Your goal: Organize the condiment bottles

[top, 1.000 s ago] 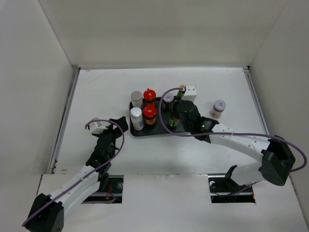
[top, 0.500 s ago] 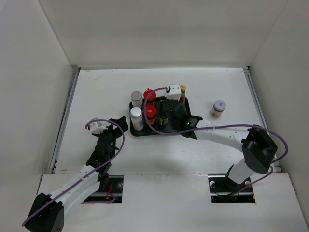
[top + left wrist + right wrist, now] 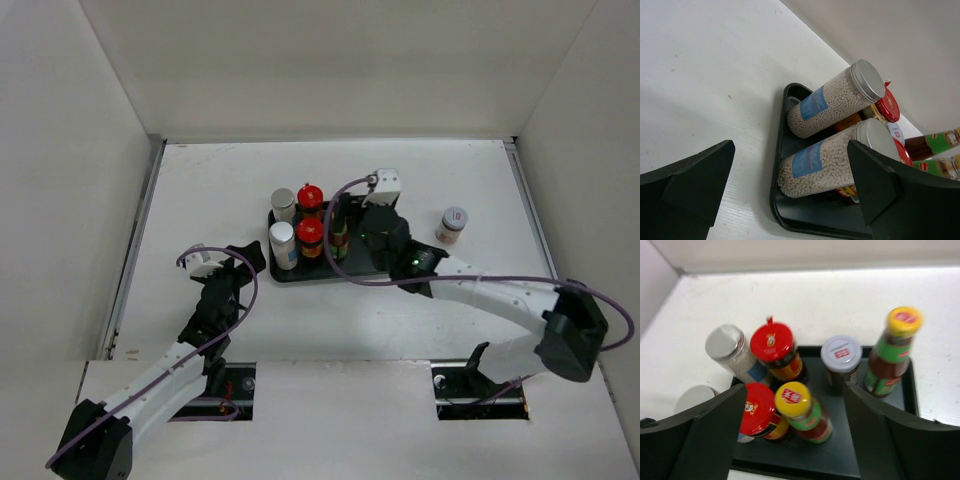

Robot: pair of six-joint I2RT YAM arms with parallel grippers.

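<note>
A dark tray (image 3: 292, 274) holds the condiment bottles. In the right wrist view I see a silver-lidded jar (image 3: 725, 342), two red-capped jars (image 3: 771, 341) (image 3: 757, 409), a grey-capped jar (image 3: 841, 353) and two slim bottles with yellow caps (image 3: 792, 400) (image 3: 903, 322). My right gripper (image 3: 795, 387) is open over the tray, its fingers either side of the nearer slim bottle and apart from it. One capped jar (image 3: 453, 224) stands on the table right of the tray. My left gripper (image 3: 790, 145) is open and empty, left of the tray, facing two white-bead jars (image 3: 832, 100).
The table is walled in by white panels at the back and on both sides. The tray's near left corner (image 3: 790, 215) lies just ahead of my left fingers. My right arm (image 3: 480, 290) reaches across the table from the right.
My right arm swung left over the tray with a slim bottle, then drew back right. That bottle now stands beside the front red-capped jar, with the jaws apart. My left arm has not moved.
</note>
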